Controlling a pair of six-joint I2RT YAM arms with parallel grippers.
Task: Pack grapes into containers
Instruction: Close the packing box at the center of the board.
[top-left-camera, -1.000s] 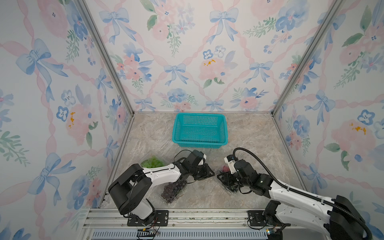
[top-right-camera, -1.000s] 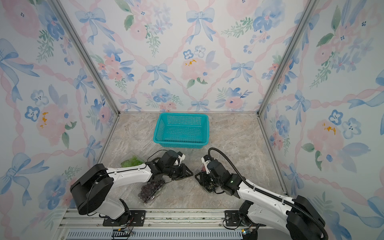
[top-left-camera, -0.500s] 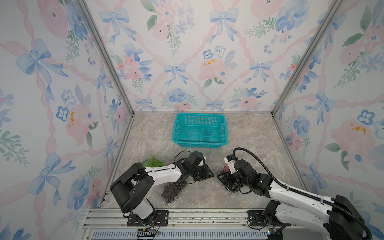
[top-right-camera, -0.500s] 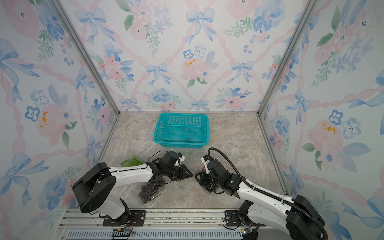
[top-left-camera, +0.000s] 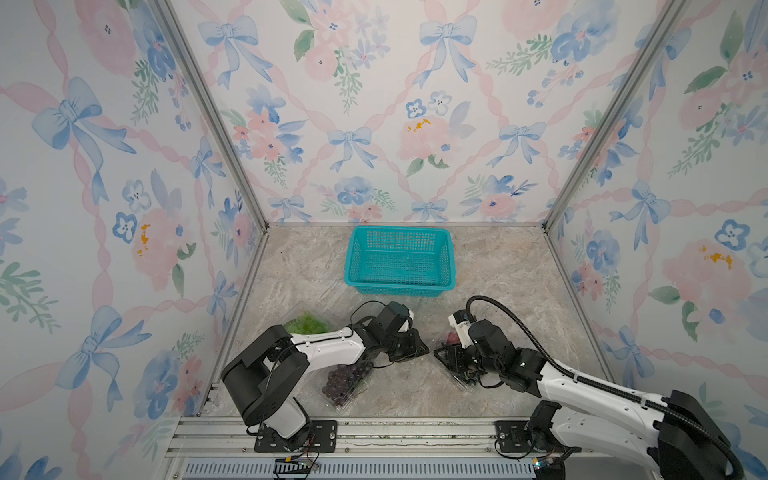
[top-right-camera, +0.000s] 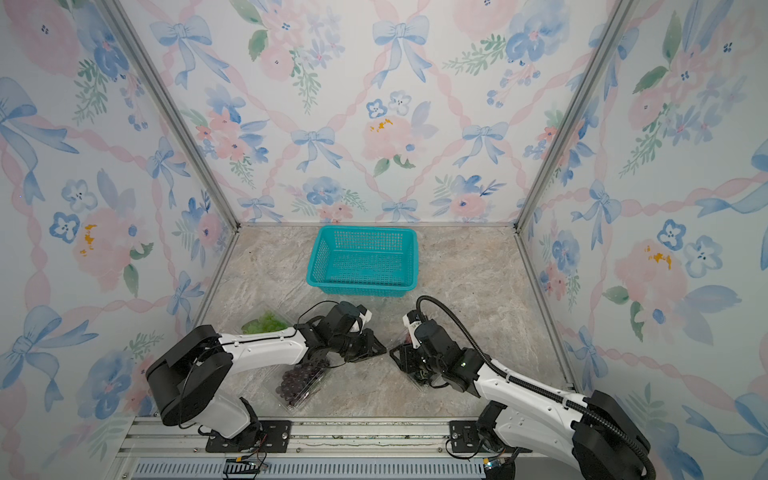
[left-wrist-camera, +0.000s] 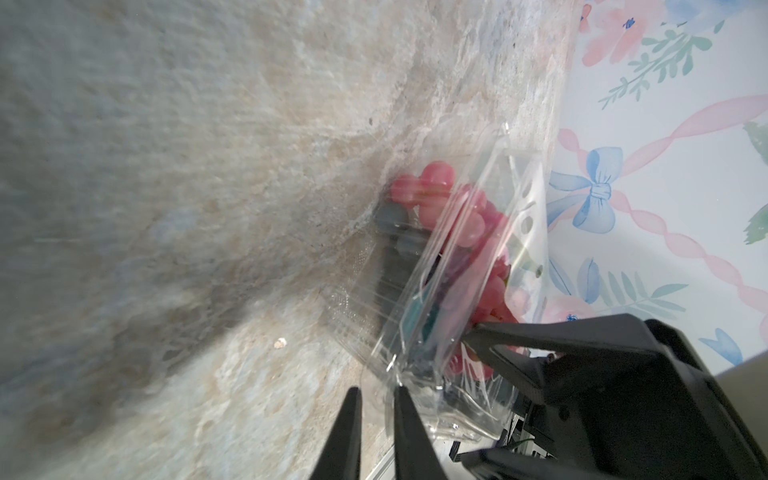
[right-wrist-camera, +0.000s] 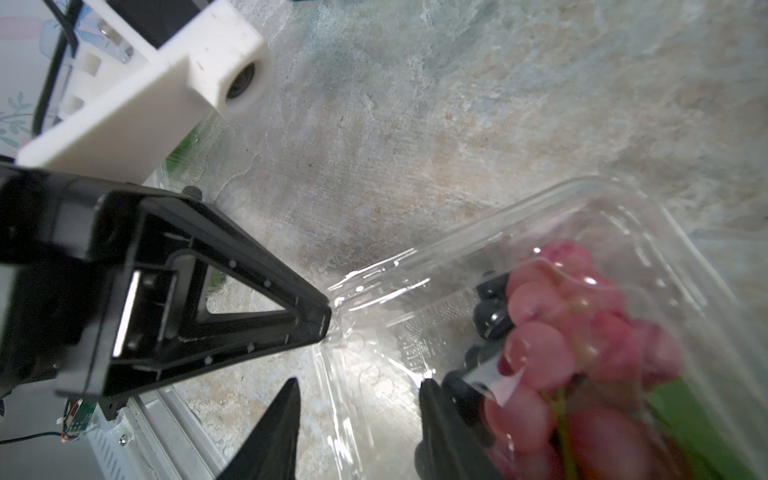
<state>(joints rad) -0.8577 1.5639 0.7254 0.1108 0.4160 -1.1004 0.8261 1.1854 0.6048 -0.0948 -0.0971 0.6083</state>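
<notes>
Clear clamshell (right-wrist-camera: 436, 266) of red grapes (right-wrist-camera: 540, 353) near the front edge of the desk (right-wrist-camera: 457, 104). It looks light, flimsy and slippery, best pinched at the rim. There the left end effector (left-wrist-camera: 377, 395) is nearly closed, grip unclear; the right end effector (right-wrist-camera: 359, 382) is half open, astride its wall.

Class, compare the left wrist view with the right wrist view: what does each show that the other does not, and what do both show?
Left wrist only: a blue bow on the wallpaper, and the narrow gap between the fingertips of the left gripper.
Right wrist only: the white camera block mounted behind the left gripper.
Both: the clear container, red grapes inside it, the right gripper, the marble table.
</notes>
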